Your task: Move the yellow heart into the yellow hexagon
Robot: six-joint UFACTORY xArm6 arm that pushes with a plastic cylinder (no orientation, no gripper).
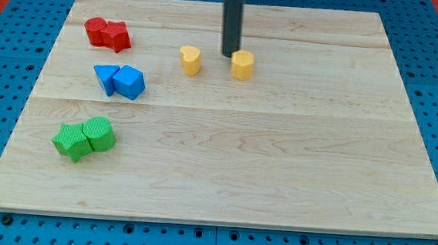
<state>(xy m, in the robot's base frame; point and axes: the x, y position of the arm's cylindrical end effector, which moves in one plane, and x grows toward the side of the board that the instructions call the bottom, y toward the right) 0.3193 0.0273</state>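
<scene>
On the wooden board, my tip touches the yellow hexagon, yellow heart apart.

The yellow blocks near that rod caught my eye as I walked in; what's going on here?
A robot arm ending in a dark rod is meant to push the yellow heart into the yellow hexagon. My tip sits just to the view's upper left of the hexagon, close beside it. The heart lies apart, further to the view's left, with a gap between the two. Red, blue and green block pairs sit untouched at the view's left.
</scene>
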